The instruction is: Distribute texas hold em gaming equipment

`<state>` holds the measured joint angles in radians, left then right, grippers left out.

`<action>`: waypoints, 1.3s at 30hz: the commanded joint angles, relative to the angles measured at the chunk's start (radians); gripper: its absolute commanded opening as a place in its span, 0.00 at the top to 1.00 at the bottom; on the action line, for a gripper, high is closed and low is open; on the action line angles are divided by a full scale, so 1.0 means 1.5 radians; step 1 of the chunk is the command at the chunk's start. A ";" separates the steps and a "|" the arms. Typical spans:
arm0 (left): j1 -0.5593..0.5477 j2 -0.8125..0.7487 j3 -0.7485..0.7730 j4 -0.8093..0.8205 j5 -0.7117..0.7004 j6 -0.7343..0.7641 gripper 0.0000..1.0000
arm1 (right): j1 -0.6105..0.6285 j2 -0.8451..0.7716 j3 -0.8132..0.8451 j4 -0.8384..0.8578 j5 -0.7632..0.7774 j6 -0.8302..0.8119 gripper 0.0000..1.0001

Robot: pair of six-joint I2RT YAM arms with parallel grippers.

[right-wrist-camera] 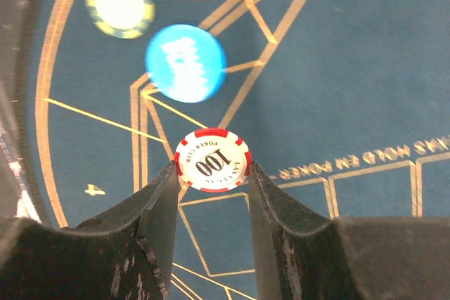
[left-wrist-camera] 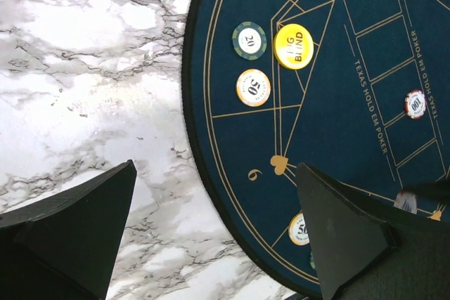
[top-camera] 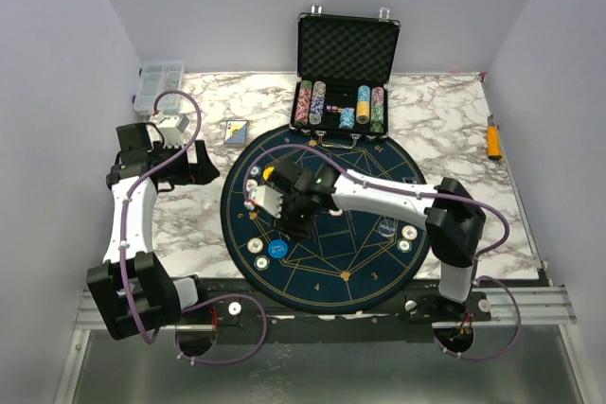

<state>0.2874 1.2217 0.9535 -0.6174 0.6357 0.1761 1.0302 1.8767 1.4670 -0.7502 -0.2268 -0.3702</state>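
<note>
A white chip with red rim marks and "100" sits pinched between my right gripper's fingertips, over the dark-blue mat. Just ahead of it lie a blue disc and a yellow-rimmed chip. From above, the right gripper is over the mat's left half. My left gripper is open and holds nothing, over the marble at the mat's left edge. Near it lie a yellow "big blind" disc, a "20" chip and a "50" chip. A grey-backed card deck lies behind the mat.
An open black case with rows of chips stands at the back. A clear plastic box is at the back left, and an orange tool lies at the right edge. More chips rest on the mat's right side.
</note>
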 commanded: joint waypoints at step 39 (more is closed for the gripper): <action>0.020 -0.004 0.016 -0.008 0.008 -0.014 0.02 | 0.200 0.047 0.017 0.053 0.036 0.002 0.42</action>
<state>0.3130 1.2324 0.9543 -0.6273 0.6365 0.1535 1.3293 2.0197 1.4612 -0.6407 -0.1696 -0.3859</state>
